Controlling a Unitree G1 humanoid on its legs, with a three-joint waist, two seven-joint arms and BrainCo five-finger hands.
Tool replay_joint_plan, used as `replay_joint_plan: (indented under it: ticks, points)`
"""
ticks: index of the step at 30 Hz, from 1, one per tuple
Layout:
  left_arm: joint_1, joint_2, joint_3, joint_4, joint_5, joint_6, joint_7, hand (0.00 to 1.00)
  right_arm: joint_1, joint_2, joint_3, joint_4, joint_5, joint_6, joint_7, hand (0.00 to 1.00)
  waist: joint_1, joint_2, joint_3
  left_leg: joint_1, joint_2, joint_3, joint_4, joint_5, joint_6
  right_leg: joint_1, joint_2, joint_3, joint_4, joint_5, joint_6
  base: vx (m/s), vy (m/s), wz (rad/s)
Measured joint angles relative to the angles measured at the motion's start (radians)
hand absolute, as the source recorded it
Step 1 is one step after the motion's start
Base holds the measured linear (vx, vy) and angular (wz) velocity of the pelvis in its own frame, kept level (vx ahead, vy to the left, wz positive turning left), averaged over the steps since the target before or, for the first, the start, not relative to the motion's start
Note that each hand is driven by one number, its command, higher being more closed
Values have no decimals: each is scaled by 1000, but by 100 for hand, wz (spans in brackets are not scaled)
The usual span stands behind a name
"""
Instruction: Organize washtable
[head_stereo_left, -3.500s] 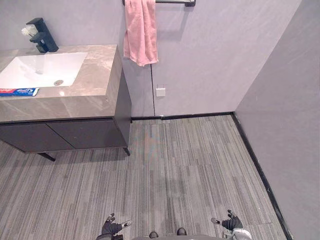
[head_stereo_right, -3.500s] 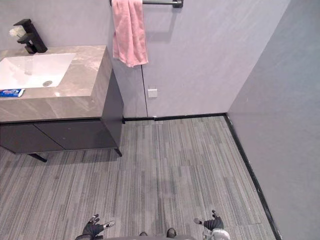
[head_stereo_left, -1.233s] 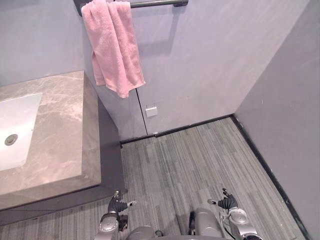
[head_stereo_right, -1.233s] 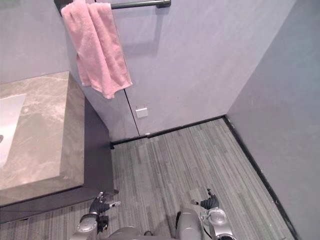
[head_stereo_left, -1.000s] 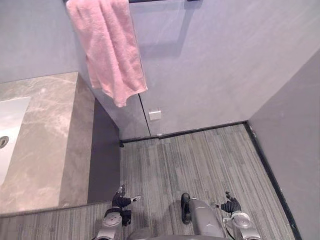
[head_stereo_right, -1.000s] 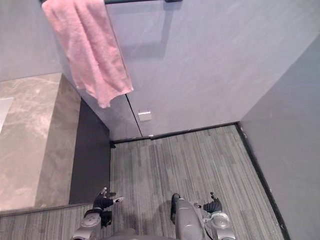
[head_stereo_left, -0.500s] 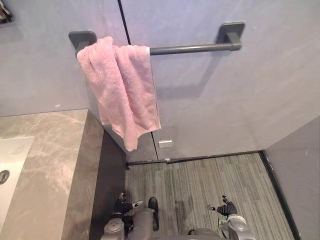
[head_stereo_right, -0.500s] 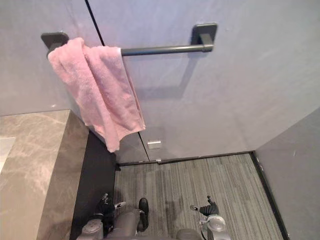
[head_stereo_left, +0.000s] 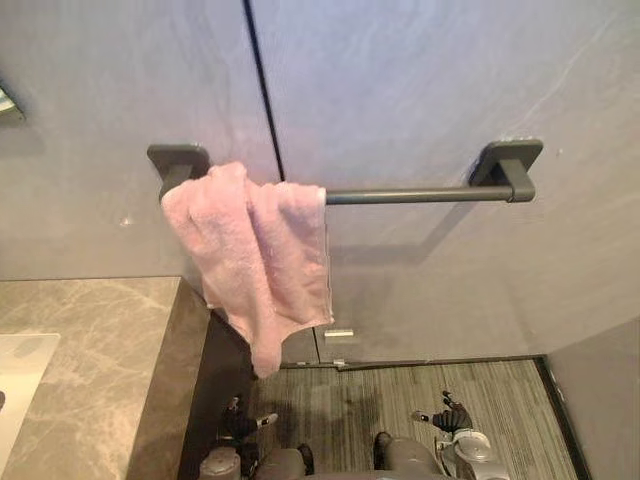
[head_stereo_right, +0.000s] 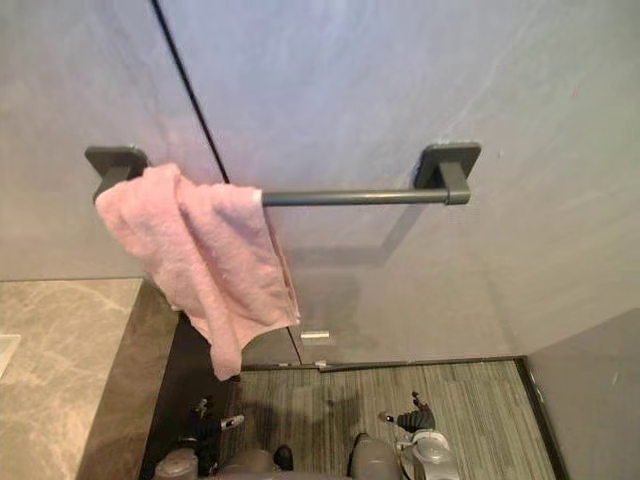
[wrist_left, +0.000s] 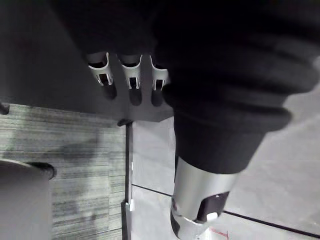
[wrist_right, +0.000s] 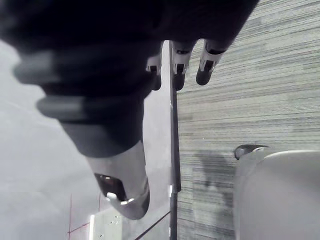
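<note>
Dark ribbed covers (wrist_right: 95, 85) on left robot hand (wrist_left: 220, 60), right robot hand (wrist_right: 90, 30), silver dark-tipped fingers (wrist_left: 131, 76)

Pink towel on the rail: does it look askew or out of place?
Yes. The pink towel is bunched at the left end of the towel rail, hanging crooked with one corner drooping lowest; the rest of the rail is bare.

Bathroom: pink towel (head_stereo_left: 262, 255) draped over a dark wall rail (head_stereo_left: 420, 194), marble tabletop (head_stereo_left: 100, 360) with a white basin (head_stereo_left: 18, 395) alongside, grey wall panels (head_stereo_left: 420, 90), striped grey floor (head_stereo_left: 490, 395).
</note>
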Motion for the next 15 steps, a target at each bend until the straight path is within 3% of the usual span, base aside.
replay_joint_plan:
  ticks: [5,11,15]
  points:
    - [-11,-10,1,0,0,-1,-1,0,35,-4,-6,0,0,0,-1,0,-4,-3,-3,39,15,-20,-53,21,-31,66,25,-24,-94,40,-12,37,-53,7]
    - [-11,-9,2,-16,-14,-1,2,0,45,-3,-13,-1,1,-3,-5,0,-5,-2,-8,37,10,-45,-77,43,-27,105,20,-41,-186,101,-5,-62,19,9]
    - [39,-4,0,-217,-49,-2,6,0,52,-2,-5,-19,1,-3,-5,0,-2,-4,-9,36,-1,-66,-111,77,-25,114,16,-54,-223,136,-3,-129,-2,14]
